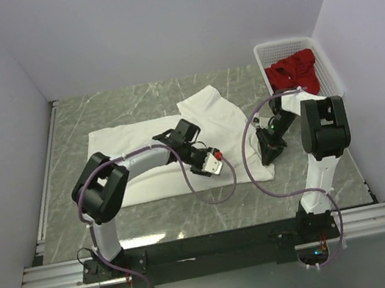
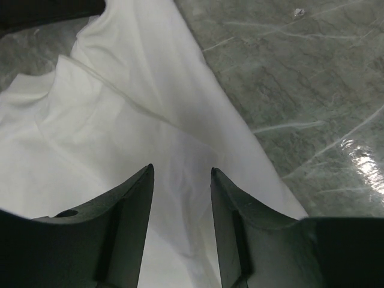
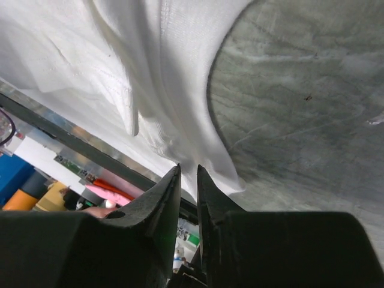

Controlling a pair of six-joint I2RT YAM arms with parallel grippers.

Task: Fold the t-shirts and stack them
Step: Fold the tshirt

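While hovering over the white t-shirt (image 1: 117, 138) spread at the middle of the bench (image 1: 161, 220), holds left jaws spread | has right jaws at that shirt's near-right corner, nearly pressed together | has red t-shirt (image 1: 293, 72) heaped in basket (image 1: 283, 43) at far-right bench corner

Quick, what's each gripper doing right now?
Left gripper: open, over the white t-shirt.
Right gripper: nearly closed, at the white t-shirt's edge.

Left arm (image 1: 143, 159) hides the soft white cloth t-shirt's (image 1: 113, 139) middle; whether the right jaws pinch its four o'clock corner is unclear.
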